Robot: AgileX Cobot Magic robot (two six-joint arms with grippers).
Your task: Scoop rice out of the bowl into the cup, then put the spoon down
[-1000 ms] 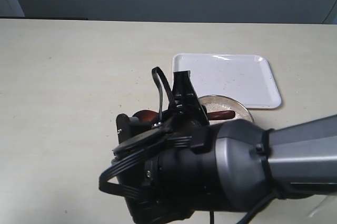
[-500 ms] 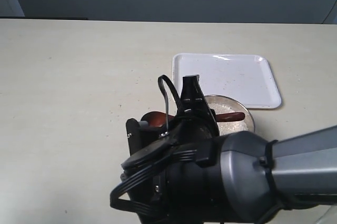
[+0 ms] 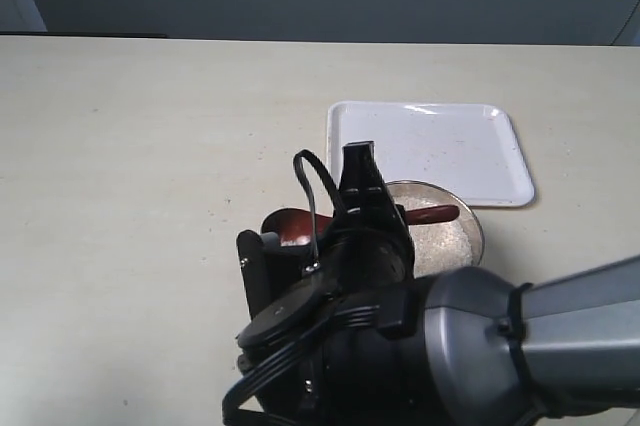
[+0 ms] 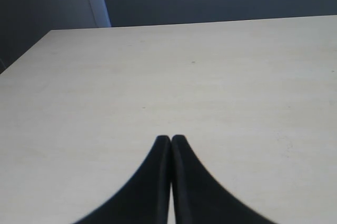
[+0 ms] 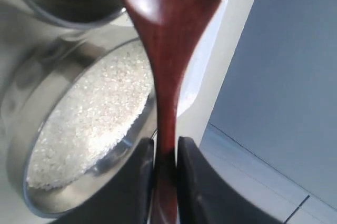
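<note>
Right pincer [image 5: 166,153] nips spoon [image 5: 167,66] handle, jaws narrow; spoon head at cup [image 5: 68,3] rim, bowl [image 5: 21,113] just beside. Risk: off-centre tilt drops rice [image 5: 89,113] onto counter [image 3: 150,146]; spoon's load unclear. Left pincer [image 4: 171,142] closed, empty.

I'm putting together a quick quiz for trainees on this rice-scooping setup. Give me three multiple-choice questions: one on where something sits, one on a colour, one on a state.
1. In the exterior view, the white tray lies:
A. beyond the bowl
B. under the bowl
C. left of the bowl

2. The spoon is:
A. white
B. reddish-brown
C. green

3. The left jaws are:
A. wide open
B. shut on the spoon
C. shut, holding nothing

Answers:
1A, the tray sits farther back than the bowl.
2B, its glossy wood shows in the right wrist view.
3C, the tips meet above the table.
</note>
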